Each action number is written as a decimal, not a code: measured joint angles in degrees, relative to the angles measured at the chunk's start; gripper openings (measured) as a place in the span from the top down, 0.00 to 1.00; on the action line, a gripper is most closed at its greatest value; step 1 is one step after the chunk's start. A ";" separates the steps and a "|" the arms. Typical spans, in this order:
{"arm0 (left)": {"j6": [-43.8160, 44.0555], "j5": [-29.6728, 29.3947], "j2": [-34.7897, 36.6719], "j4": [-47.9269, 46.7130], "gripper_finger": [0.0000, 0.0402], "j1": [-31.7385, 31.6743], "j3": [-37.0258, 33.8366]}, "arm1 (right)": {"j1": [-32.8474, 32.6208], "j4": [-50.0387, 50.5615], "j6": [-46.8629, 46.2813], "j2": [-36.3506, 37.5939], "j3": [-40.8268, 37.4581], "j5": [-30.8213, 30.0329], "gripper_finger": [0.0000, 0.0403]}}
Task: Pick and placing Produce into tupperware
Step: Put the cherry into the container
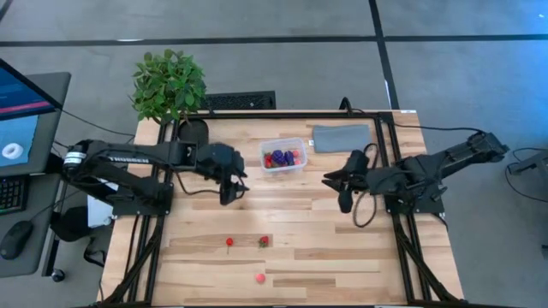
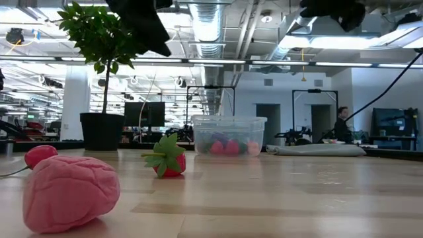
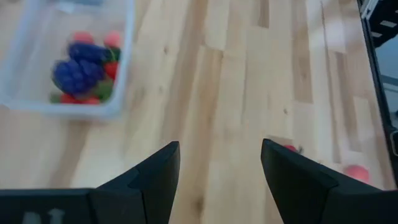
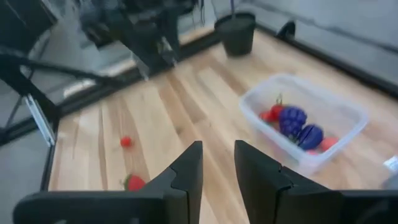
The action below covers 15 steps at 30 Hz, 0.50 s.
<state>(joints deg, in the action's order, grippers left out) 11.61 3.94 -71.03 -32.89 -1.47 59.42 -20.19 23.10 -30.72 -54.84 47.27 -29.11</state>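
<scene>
The clear tupperware (image 1: 282, 157) stands on the table's far middle and holds two purple pieces and several red ones (image 3: 81, 71). On the near part of the table lie a small red piece (image 1: 229, 242), a strawberry (image 1: 264, 241) and a pink piece (image 1: 259, 277); the pink piece (image 2: 69, 192) and the strawberry (image 2: 168, 158) also show in the low view. My left gripper (image 1: 229, 186) hangs open above the table, left of the tupperware. My right gripper (image 1: 342, 192) hovers right of the tupperware; its fingers (image 4: 217, 168) stand a narrow gap apart and hold nothing.
A potted plant (image 1: 169, 85) stands at the far left corner. A flat grey pad (image 1: 341, 137) lies right of the tupperware. Black frame rails run along the table's left, right and far edges. Bare wood lies between the two grippers.
</scene>
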 joint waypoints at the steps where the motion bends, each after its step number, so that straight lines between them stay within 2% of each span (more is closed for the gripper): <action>1: 1.49 -1.06 -0.03 -0.45 0.46 1.48 0.00 | 0.58 0.01 1.53 -1.12 0.00 2.20 0.72; 4: 5.42 -5.59 -0.26 -0.80 0.46 6.23 0.00 | 1.64 -0.40 6.70 -5.12 0.00 8.68 0.72; 6: 7.50 -9.31 -0.26 -0.68 0.46 9.51 0.00 | 1.90 -0.99 9.65 -8.07 -0.01 10.83 0.72; 15: 16.01 -24.24 -0.24 -7.07 0.46 22.52 0.00 | 0.86 -11.91 16.93 -17.12 -0.02 11.30 0.72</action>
<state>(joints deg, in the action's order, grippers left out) 27.62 -20.30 -71.26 -39.97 21.05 59.42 -19.33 11.19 -13.79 -71.96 47.24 -17.81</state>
